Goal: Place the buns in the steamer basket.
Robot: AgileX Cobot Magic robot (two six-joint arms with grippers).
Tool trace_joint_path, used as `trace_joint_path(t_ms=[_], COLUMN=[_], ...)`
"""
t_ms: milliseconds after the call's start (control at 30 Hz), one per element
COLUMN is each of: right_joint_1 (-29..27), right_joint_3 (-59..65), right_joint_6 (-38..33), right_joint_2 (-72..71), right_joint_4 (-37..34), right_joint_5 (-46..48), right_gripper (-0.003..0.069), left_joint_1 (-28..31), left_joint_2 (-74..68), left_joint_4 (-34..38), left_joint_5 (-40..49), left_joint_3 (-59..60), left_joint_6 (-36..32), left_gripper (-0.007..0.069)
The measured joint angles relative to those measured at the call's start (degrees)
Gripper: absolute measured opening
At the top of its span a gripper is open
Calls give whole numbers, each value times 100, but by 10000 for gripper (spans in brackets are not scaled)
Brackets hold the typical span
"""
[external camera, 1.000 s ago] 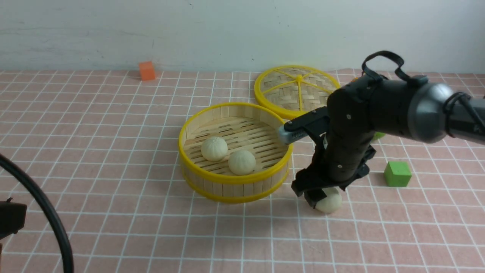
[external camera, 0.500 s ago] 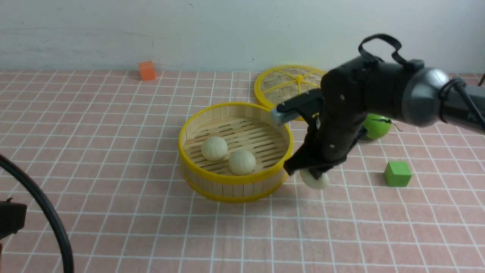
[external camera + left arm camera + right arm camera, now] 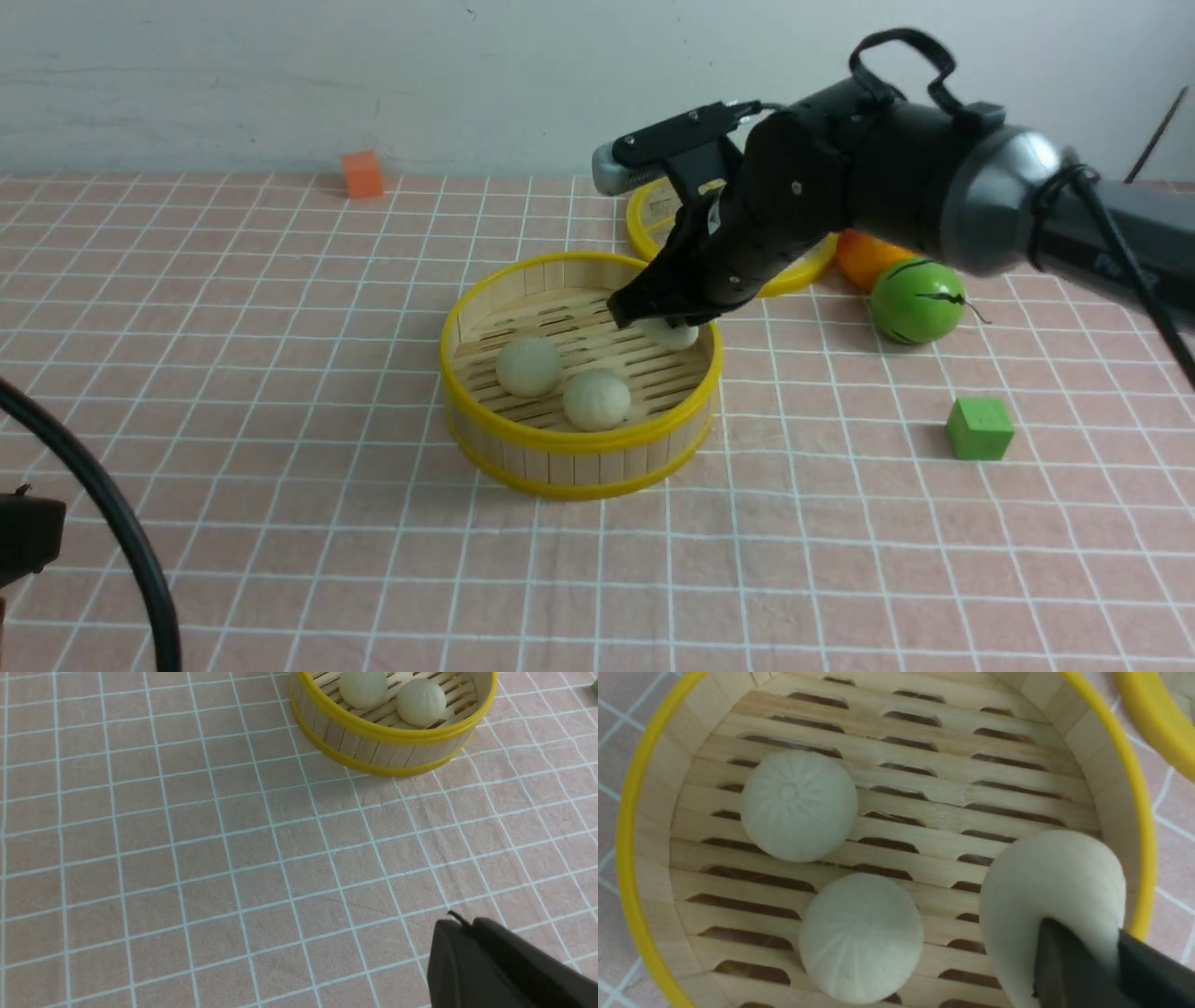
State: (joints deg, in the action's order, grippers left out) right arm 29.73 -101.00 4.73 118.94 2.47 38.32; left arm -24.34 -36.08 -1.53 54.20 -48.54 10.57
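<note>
Third bun point(image 3: 676, 335) up off desk point(image 3: 280, 392), now over steamer basket point(image 3: 560, 446), pinched in right claw point(image 3: 665, 323). Two buns point(image 3: 528, 366) already inside. Only letting go left. Left claw point(image 3: 495, 961) clenched, holding nothing.

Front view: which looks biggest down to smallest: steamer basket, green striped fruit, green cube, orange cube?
1. steamer basket
2. green striped fruit
3. green cube and orange cube: not ranked; the orange one sits farther back.

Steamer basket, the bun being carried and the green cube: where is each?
steamer basket point(image 3: 579, 465): front view, near wooden wall.
held bun point(image 3: 1045, 882): right wrist view, rounded side.
green cube point(image 3: 978, 431): front view, front face.
</note>
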Motion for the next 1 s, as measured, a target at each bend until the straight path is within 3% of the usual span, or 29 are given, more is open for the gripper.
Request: trace_joint_path(t_ms=[167,433,567,767,900,1000], right_joint_1=[4,4,4,4,4,4], right_joint_3=[-49,-342,-821,-1738,-2112,-2164], right_joint_6=[0,0,0,-65,-342,-725], right_joint_2=[378,501,510,498,232,-313], right_joint_4=[-23,-23,-38,-41,-165,-474], right_joint_5=[-97,58,747,1994,2661,3156], right_gripper=[110,423,493,497,428,298], left_joint_1=[0,0,0,0,0,0], left_joint_2=[0,0,6,303,885,1788], left_joint_4=[0,0,-5,-11,16,92], left_joint_5=[0,4,4,-83,-172,-441], left_joint_3=[0,0,6,369,905,1481], left_joint_6=[0,0,80,110,115,121], left_gripper=[26,35,38,38,39,39])
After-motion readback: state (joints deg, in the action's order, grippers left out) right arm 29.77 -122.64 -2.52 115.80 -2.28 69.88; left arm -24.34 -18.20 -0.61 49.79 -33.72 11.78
